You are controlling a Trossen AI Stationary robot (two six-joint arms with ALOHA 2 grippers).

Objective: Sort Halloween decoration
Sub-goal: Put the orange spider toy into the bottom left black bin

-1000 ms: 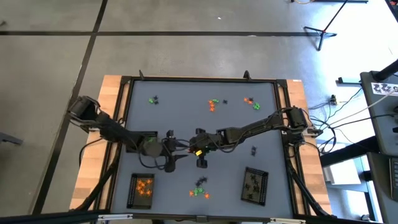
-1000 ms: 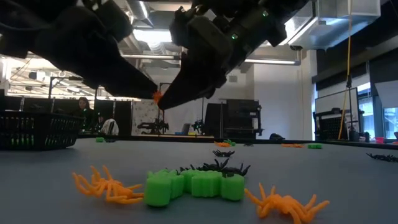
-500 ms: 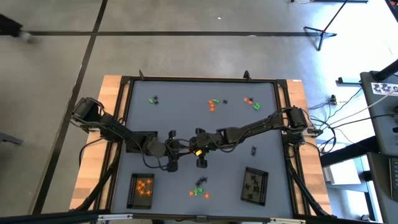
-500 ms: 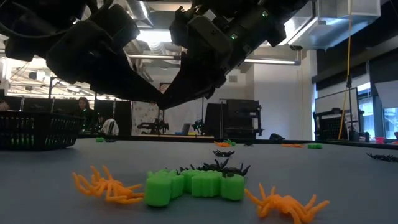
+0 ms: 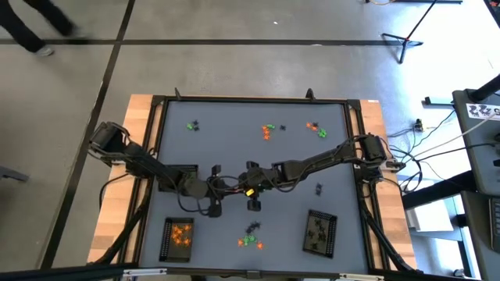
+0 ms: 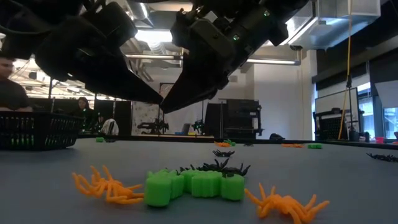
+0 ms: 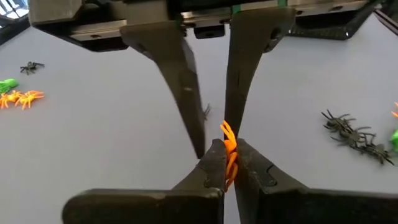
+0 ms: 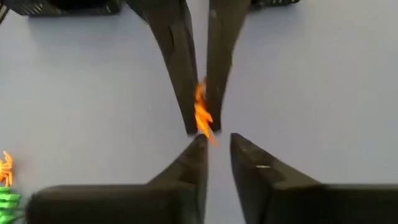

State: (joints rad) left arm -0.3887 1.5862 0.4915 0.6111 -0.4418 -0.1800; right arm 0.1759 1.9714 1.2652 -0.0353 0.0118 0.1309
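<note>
The grey table (image 5: 234,148) carries two black trays: one at 7 o'clock (image 5: 176,239) with orange pieces, one at 5 o'clock (image 5: 319,232) with black pieces. A third black tray (image 6: 37,129) with green inside shows at the left of the low view.

Two arms meet near the table's middle. The left end effector (image 5: 220,190) reaches in from 9 o'clock, the right end effector (image 5: 234,188) from 3 o'clock, tips almost touching above the table.

The left end effector (image 7: 225,163) is closed on one orange spider (image 7: 229,152), its long axis running along the fingers, legs sticking out past the tips toward the right arm. In the right wrist view the same spider (image 8: 202,115) sits pinched between the far fingers, while the right end effector (image 8: 216,144) stands slightly parted just short of it, holding nothing.

Loose trinkets lie in five small groups: green and black at 11 o'clock (image 5: 193,125), orange and green at 12 (image 5: 268,130), orange and green at 1 (image 5: 316,129), one black at 4 (image 5: 319,188), and a mixed heap at 6 (image 5: 250,237). In the low view that heap holds two orange spiders (image 6: 102,184) (image 6: 283,203), green blocks (image 6: 193,185) and black spiders (image 6: 214,167).
</note>
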